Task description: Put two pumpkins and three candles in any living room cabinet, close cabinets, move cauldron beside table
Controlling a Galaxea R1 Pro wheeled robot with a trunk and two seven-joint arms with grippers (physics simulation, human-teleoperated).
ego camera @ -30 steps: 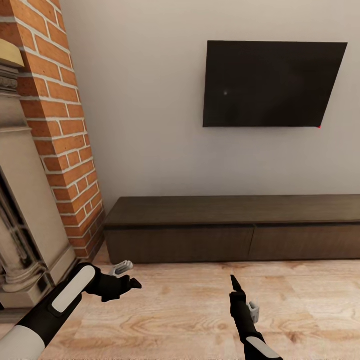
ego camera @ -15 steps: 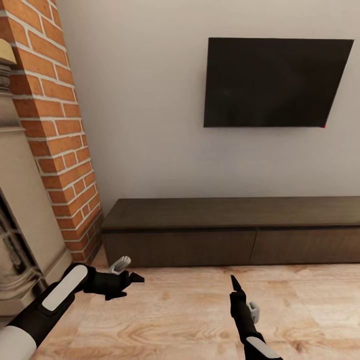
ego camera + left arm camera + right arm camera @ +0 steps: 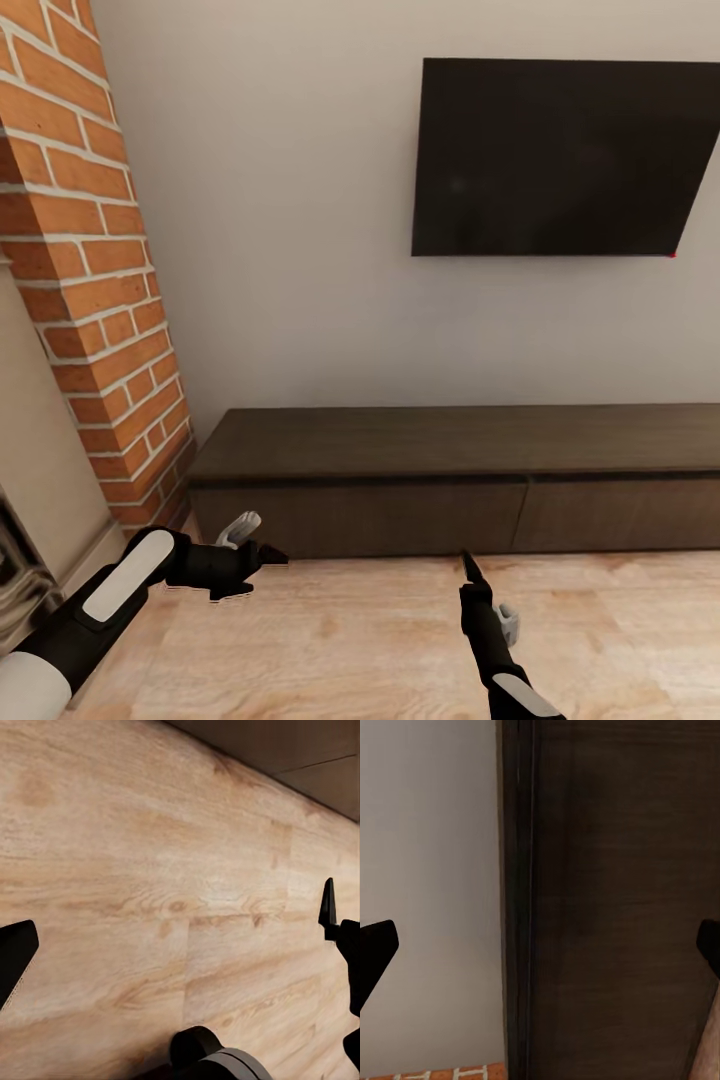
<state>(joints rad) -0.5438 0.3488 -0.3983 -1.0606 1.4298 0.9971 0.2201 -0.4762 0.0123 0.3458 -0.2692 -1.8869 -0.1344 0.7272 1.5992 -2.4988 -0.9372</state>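
Cabinet (image 3: 455,470), the long low dark-brown wood unit, stands against the far wall under a black wall screen (image 3: 560,160), both drawers closed. Left gripper (image 3: 262,565) and right gripper (image 3: 468,568) hover near, spread and empty. Judging by this, the approach is under way; next, a drawer needs pulling open.

No words, numbers, labels or brand marks can be read anywhere. The black screen (image 3: 560,155) on the wall is dark and blank, with just a tiny red dot at its lower right corner. The dark-brown cabinet (image 3: 450,470) has plain drawer fronts, and the brick column (image 3: 85,270) and the wooden floor (image 3: 350,640) bear no writing.
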